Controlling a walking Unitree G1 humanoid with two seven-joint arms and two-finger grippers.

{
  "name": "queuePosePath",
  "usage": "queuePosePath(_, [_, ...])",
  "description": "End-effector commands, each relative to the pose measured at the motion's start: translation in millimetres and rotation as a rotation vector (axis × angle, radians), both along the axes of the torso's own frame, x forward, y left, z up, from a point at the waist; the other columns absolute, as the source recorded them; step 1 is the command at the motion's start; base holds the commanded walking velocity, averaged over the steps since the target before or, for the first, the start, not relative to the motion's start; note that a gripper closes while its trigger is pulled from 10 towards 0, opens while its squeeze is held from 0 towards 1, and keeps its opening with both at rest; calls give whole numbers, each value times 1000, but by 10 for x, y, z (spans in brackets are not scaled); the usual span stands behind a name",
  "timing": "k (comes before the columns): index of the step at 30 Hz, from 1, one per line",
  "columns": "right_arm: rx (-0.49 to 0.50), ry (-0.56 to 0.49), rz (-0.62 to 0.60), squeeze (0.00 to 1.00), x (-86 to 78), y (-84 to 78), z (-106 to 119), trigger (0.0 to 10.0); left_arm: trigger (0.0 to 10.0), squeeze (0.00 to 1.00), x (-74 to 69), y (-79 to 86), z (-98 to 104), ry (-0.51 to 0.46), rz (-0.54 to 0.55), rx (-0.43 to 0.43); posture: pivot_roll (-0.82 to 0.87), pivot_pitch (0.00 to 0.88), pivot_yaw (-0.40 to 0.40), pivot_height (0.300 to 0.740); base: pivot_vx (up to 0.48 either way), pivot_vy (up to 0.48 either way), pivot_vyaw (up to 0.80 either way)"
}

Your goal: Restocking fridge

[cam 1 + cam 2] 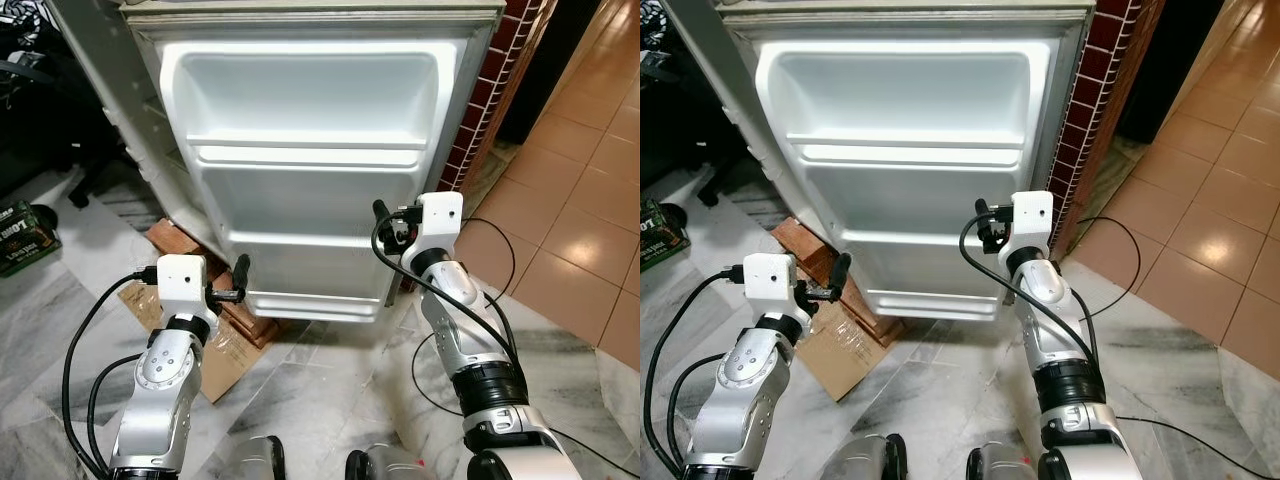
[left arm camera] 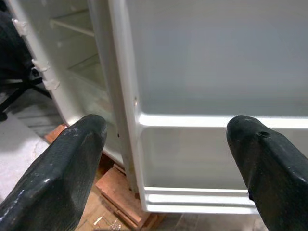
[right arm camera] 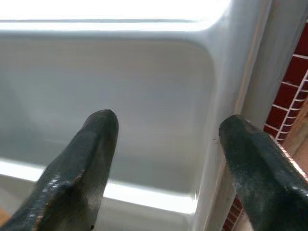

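Note:
The white fridge door (image 1: 310, 180) stands swung open with its inner side facing me, moulded into shelf ledges (image 1: 305, 145). My left gripper (image 1: 240, 278) is open and low, by the door's lower left corner and hinge edge (image 2: 127, 120). To its left the fridge interior (image 2: 72, 62) shows shelves. My right gripper (image 1: 385, 225) is open too, raised in front of the door's right edge (image 3: 216, 120) at mid height. Neither gripper holds anything.
Red bricks (image 1: 180, 245) prop the fridge, with flattened cardboard (image 1: 215, 345) on the marble floor beside them. A green box (image 1: 25, 235) and a black chair (image 1: 40, 100) are at the left. A brick-tiled wall (image 1: 500, 80) and orange floor tiles (image 1: 580, 200) lie right.

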State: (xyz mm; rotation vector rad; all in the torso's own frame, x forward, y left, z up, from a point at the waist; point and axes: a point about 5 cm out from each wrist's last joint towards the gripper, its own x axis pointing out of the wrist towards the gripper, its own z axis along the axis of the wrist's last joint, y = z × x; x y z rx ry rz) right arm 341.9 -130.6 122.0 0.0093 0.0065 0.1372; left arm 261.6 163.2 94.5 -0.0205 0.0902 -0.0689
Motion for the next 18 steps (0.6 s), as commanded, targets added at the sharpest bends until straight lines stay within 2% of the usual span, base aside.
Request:
queuePosePath(1, [-1,-14,-55,1000,51,-33,34,10000,10000,0,-12,14,14,0,4,10,33,142,55,740,0,0,0])
queuePosePath(7, [5,-57,-74,1000,111,35,126,10000,10000,0,-4,11,15,1,-2,10,31,139,58,740,0,0,0])
queuePosePath(8, [7,-72,-92,863,158,81,178,10000,10000,0,-2,13,16,2,-5,12,31,139,58,740,0,0,0])
queuePosePath(10, [11,-76,-96,855,173,95,193,10000,10000,0,0,14,16,2,-5,12,35,138,59,740,0,0,0])
queuePosePath(11, [7,-85,-106,678,217,138,233,10000,10000,0,8,15,21,1,-5,13,38,137,60,740,0,0,0])
queuePosePath(12, [7,-87,-109,678,229,149,243,10000,10000,0,10,15,23,0,-4,13,38,137,60,740,0,0,0])
queuePosePath(13, [8,-91,-104,573,246,175,263,10000,10000,0,11,14,26,0,-5,14,41,136,59,740,0,0,0])
queuePosePath(14, [2,-94,-101,573,252,186,271,10000,10000,0,11,13,27,0,-5,14,41,136,59,740,0,0,0])
queuePosePath(15, [-21,-99,-113,400,262,182,280,10000,10000,0,8,16,28,0,-5,16,42,136,59,740,0,0,0])
queuePosePath(17, [-24,-98,-118,400,264,177,279,10000,10000,0,7,18,28,0,-5,16,42,136,59,740,0,0,0])
queuePosePath(18, [-55,-95,-157,380,274,123,267,10000,10000,0,4,22,28,0,-4,18,45,136,55,740,0,0,0])
